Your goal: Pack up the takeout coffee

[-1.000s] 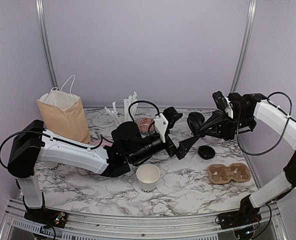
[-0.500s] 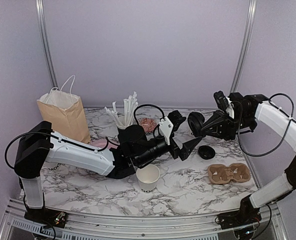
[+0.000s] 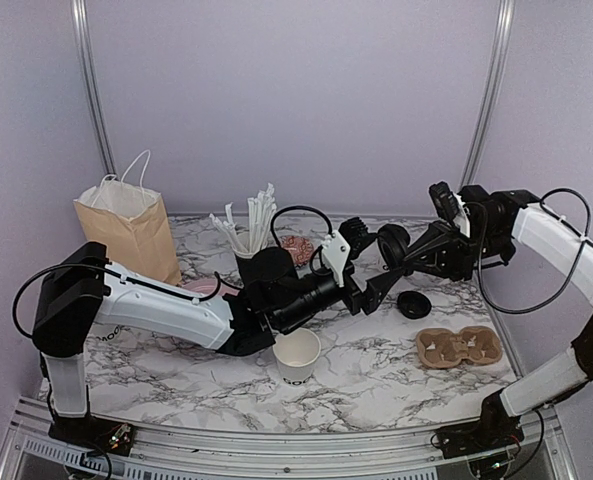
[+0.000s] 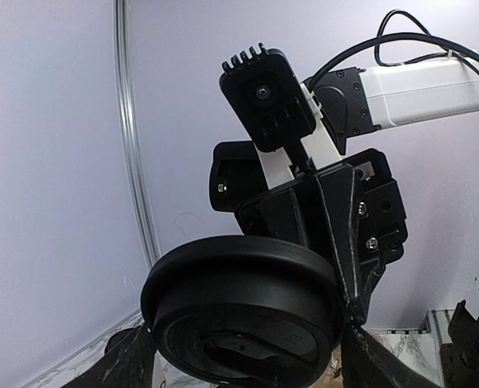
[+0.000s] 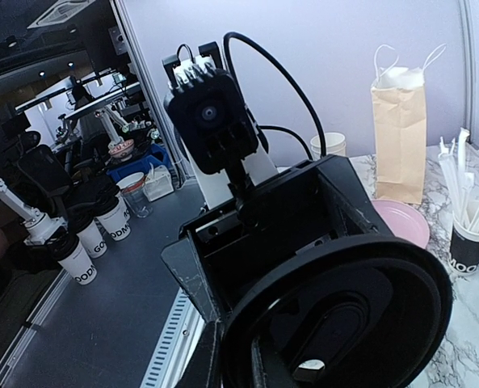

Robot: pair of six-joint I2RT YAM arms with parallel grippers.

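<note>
Jaws: right gripper [image 3: 405,258] clenched on black lid [image 3: 390,243].
We find left gripper [image 3: 368,260] advanced since earlier, its spread fingers narrowing beside that lid.

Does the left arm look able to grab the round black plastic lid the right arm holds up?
Probably yes: the open left gripper faces the round black plastic lid with nothing between, and the right gripper pinches only one edge.

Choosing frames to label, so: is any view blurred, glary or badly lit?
Top external: evenly lit, sharp, soft shadows on the marble table. Left wrist: the black lid fills the lower frame, dark with little detail. Right wrist: lid looms close and wide-angle stretched; paper bag behind is clear.
</note>
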